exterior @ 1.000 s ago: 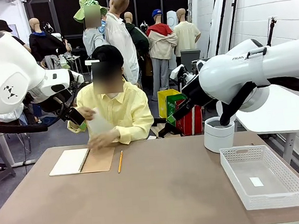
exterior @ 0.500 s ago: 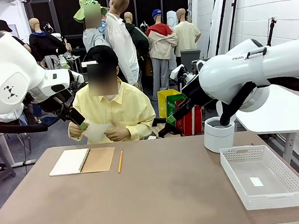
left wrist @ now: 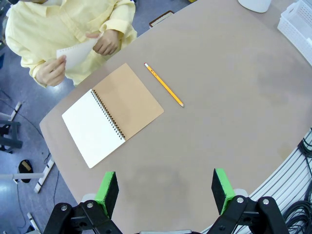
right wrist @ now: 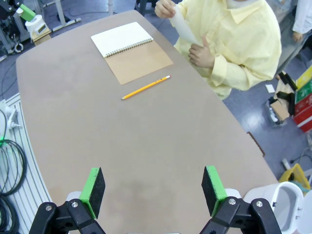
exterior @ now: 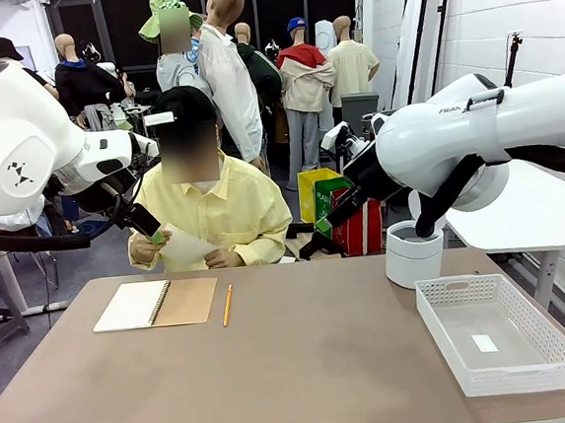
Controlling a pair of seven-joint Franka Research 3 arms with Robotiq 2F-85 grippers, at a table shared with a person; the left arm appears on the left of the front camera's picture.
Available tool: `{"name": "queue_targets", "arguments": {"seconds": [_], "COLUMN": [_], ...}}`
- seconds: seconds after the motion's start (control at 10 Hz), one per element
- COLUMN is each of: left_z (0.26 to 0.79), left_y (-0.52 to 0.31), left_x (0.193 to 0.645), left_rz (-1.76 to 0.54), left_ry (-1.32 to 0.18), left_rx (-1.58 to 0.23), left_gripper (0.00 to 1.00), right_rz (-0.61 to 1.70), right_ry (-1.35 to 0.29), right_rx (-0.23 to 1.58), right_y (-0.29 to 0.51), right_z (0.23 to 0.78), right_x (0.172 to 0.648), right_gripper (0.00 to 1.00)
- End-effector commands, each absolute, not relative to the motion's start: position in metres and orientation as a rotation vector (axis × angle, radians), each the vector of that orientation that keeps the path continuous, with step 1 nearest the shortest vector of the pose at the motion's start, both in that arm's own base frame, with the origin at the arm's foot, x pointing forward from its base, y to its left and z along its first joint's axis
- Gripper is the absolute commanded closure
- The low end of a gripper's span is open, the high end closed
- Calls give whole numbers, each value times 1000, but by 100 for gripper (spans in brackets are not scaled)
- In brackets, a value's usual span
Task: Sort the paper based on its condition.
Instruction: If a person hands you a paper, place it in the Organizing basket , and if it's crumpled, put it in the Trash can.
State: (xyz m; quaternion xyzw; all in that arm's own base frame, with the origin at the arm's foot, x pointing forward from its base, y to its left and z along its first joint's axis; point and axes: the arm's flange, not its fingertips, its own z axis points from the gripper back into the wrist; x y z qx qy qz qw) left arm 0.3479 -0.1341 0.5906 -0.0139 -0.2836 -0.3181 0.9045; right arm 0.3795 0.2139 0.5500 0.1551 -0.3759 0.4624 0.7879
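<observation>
Brown table (exterior: 306, 368) spans the scene, and we note a person (exterior: 213, 208) in a yellow shirt seated at its far edge. On the right arm (exterior: 474, 135) we read "FRAN" on the casing. White basket (exterior: 515, 377) sits on the table's right side. Left gripper (left wrist: 164, 187) and right gripper (right wrist: 152, 184) hang over the table, green pads spread wide with nothing between them. Spiral notebook (left wrist: 112, 114) lies open. The paper (left wrist: 78, 53), one white sheet, is held off the table in the person's hands (left wrist: 106, 43), well apart from both sets of fingers. Pencil (left wrist: 164, 85) lies just beside the notebook.
</observation>
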Motion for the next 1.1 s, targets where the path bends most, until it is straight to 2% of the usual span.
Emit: {"name": "queue_targets", "arguments": {"seconds": [0.0, 1.0], "left_z": [591, 591], "left_y": [-133, -133], "left_x": [348, 348], "left_rz": [-652, -652], "left_ry": [-586, -586], "left_rx": [-29, -29], "left_gripper": [0, 0], "right_rz": [986, 986], "right_ry": [-807, -807], "right_rx": [338, 338], "right_y": [214, 214], "right_z": [550, 550], "right_x": [379, 379], "right_gripper": [0, 0]}}
